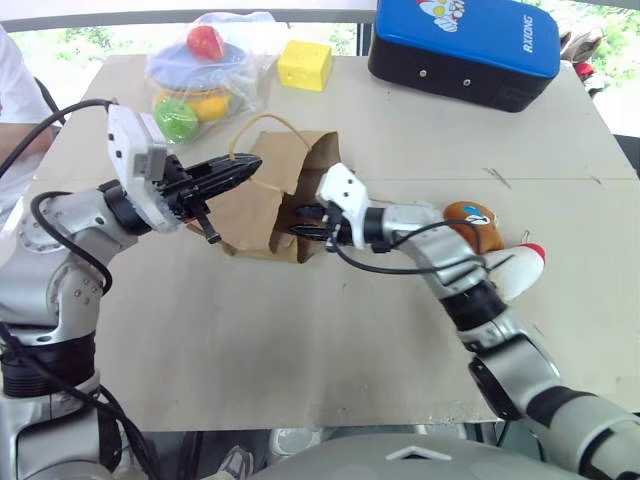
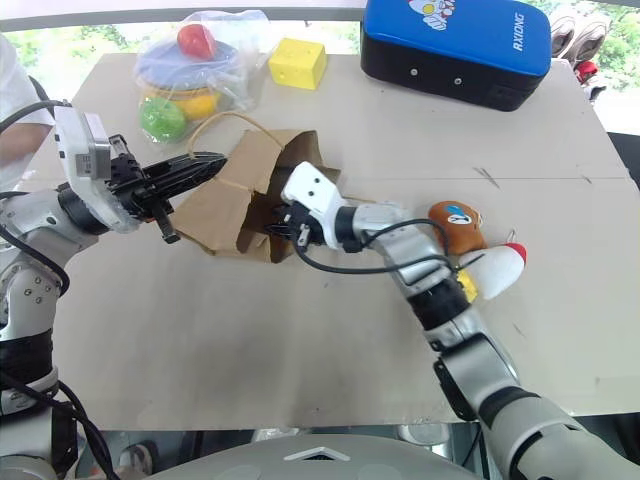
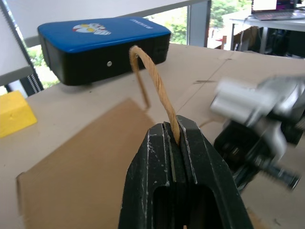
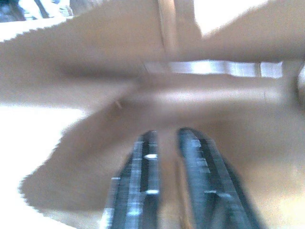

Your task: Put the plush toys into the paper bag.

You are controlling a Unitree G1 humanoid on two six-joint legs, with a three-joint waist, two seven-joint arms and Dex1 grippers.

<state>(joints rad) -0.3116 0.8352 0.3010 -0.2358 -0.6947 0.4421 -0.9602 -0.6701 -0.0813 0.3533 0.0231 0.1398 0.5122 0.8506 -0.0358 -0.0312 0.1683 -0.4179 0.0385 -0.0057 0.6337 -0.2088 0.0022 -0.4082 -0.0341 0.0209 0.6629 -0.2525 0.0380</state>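
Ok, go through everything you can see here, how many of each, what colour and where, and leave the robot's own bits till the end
paper bag: one, brown, lying on its side mid-table, mouth toward the right arm
twine handle: one tan loop, pinched in the left claw
plush toys: two, orange-brown oval and white chicken with red comb, side by side on the table behind the right forearm
cheese-like block: one, yellow, far edge of the table
clear plastic bag of coloured toys: one, far left of the table
case: one, blue top and black sides, far right corner
table: one, tan board
person: a white sleeve at the left edge
left claw: black, shut on the handle
right claw: black, slightly apart at the bag's mouth
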